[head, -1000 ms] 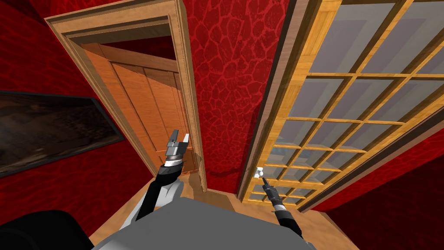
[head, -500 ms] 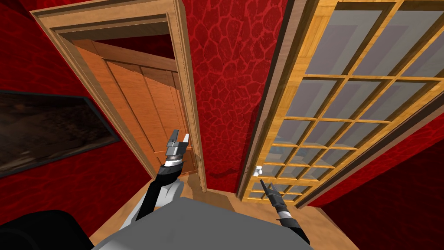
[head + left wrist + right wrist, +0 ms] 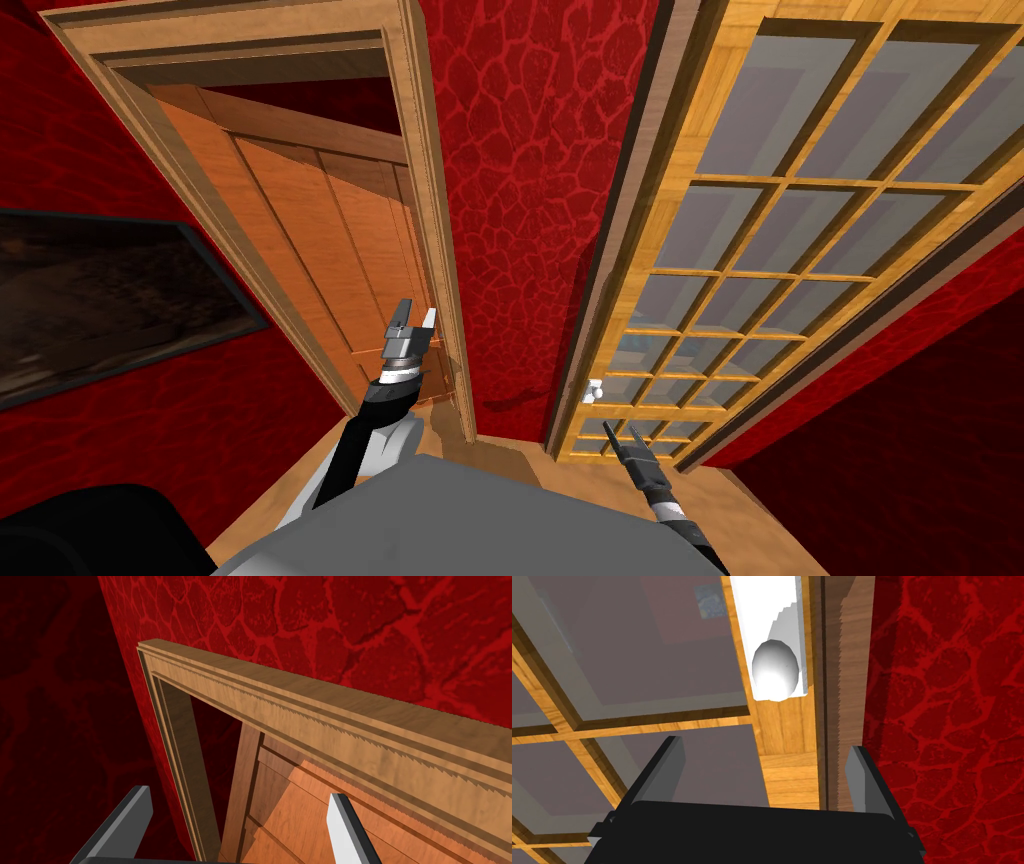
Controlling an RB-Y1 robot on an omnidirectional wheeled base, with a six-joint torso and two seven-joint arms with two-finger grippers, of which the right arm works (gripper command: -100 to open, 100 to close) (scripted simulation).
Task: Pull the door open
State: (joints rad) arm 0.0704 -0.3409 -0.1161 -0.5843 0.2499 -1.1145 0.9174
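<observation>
Both arms out front: left gripper [image 3: 414, 316] [image 3: 237, 811], dark box with two thin light grey blades, raised, blades apart; right gripper [image 3: 619, 431] [image 3: 767, 765], same build, lower, blades apart, empty.

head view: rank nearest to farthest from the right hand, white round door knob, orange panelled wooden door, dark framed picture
From the right hand:
1. White round door knob, just ahead on the glass-paned door.
2. Orange panelled wooden door, across to the left.
3. Dark framed picture, on the far left wall.
</observation>
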